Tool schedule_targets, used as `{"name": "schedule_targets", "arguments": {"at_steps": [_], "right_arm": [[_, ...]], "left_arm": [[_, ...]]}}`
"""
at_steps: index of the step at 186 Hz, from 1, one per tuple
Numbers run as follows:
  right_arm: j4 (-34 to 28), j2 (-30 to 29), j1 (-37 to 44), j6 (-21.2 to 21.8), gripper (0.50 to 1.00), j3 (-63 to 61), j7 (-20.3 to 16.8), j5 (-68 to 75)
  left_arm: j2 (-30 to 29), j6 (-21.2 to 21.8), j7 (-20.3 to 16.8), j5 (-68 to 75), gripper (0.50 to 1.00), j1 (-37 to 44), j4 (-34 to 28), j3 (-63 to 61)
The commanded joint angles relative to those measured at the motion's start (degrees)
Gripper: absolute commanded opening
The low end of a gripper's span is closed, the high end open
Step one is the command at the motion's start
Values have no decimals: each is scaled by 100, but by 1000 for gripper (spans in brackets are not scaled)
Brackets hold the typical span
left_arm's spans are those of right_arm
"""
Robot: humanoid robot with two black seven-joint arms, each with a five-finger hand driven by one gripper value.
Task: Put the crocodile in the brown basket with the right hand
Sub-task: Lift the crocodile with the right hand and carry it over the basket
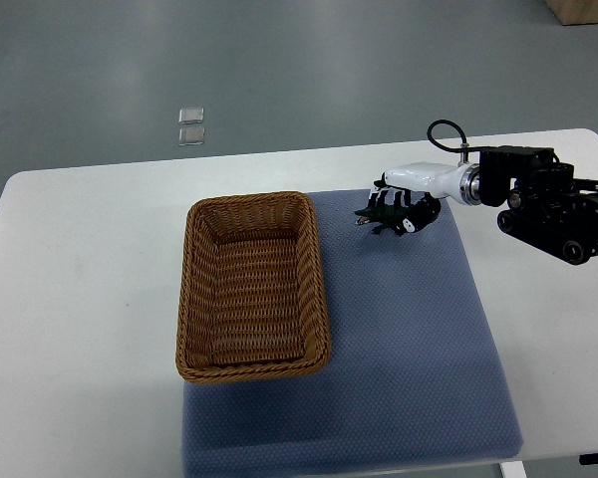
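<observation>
Over the blue mat [409,339] on your desk [80,299], your right hand [411,199] is curling around the light, stiff crocodile [379,215] by its midbody, basket [251,373] lying leftward.

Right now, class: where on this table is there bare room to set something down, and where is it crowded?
Free: inside the brown basket, the blue mat to its right, and the white table to its left. Crowded: the mat's far right corner, where the right hand closes on the crocodile.

Dark green crocodile [381,216] sits over the blue mat, apparently grasped; brown wicker basket [252,289] (empty) lies left.
</observation>
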State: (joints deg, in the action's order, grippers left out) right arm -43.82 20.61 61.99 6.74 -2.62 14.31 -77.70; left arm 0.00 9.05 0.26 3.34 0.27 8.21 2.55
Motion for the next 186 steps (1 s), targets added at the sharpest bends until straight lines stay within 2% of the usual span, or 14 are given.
{"name": "schedule_targets", "arguments": {"at_steps": [1,55,98,138,186], "right_arm": [[-3,40,120,-24,500,-11,55,9],[-47,40,481,-33,500,-28,319,18],[-548,-83,692,-50,500,-169,565,18],[-1023,-435,859,-68,500,-169,565,-43],[-1058,-1278,1140,-77,500,-81,556,-87]], "left_arm": [[0,0,0,0,1000,0,5,0],[0,0,0,0,1000,0,-4,0],[0,0,0,0,1000,0,-4,0],[0,0,0,0,1000,0,-4,0],[0,0,0,0,1000,8,5,0]]}}
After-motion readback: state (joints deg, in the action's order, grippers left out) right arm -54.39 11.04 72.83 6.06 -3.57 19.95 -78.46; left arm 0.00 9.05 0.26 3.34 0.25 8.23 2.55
